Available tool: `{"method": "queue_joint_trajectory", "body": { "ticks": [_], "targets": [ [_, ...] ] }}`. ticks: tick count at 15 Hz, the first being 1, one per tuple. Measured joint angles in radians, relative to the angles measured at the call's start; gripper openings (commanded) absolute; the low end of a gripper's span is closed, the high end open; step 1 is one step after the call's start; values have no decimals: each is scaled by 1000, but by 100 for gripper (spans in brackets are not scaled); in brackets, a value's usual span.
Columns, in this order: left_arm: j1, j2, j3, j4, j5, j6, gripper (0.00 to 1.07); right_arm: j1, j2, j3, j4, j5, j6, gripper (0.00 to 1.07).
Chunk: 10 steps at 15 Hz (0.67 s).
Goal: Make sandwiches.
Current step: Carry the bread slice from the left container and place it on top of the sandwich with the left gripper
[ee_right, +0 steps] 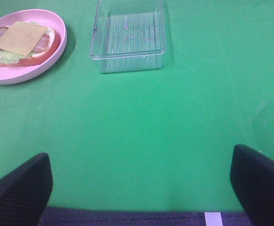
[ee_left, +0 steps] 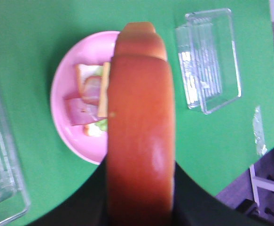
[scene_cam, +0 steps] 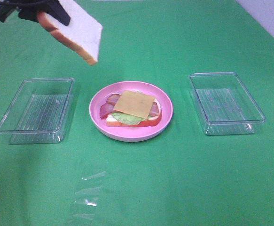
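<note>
My left gripper (scene_cam: pixel 52 14) is shut on a white bread slice (scene_cam: pixel 78 30) with orange-brown crust, held high at the far left, apart from the plate. Its crust edge (ee_left: pixel 139 122) fills the left wrist view. On the pink plate (scene_cam: pixel 167 110) lies the other bread slice (scene_cam: pixel 112 121), with lettuce (scene_cam: pixel 127 118), bacon strips (scene_cam: pixel 109 106) and a yellow cheese square (scene_cam: pixel 133 103) on top. My right gripper (ee_right: pixel 141 188) is open and empty, its fingers (ee_right: pixel 19 188) wide apart over bare cloth, with the plate (ee_right: pixel 57 47) far from it. It is out of the exterior high view.
A clear plastic tray (scene_cam: pixel 38 108) stands left of the plate and another (scene_cam: pixel 226 101) right of it; the right one also shows in the right wrist view (ee_right: pixel 127 35). A scrap of clear film (scene_cam: pixel 87 193) lies on the green cloth near the front.
</note>
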Motion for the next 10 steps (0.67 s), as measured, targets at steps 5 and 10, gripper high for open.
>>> {"method": "queue_joint_trajectory", "body": {
  "ticks": [5, 10],
  "targets": [
    [-161, 100, 1, -22, -144, 4, 0, 0, 0, 0, 0, 0, 0, 98],
    [-223, 160, 18, -26, -279, -160, 0, 0, 0, 0, 0, 0, 0, 98]
  ]
}}
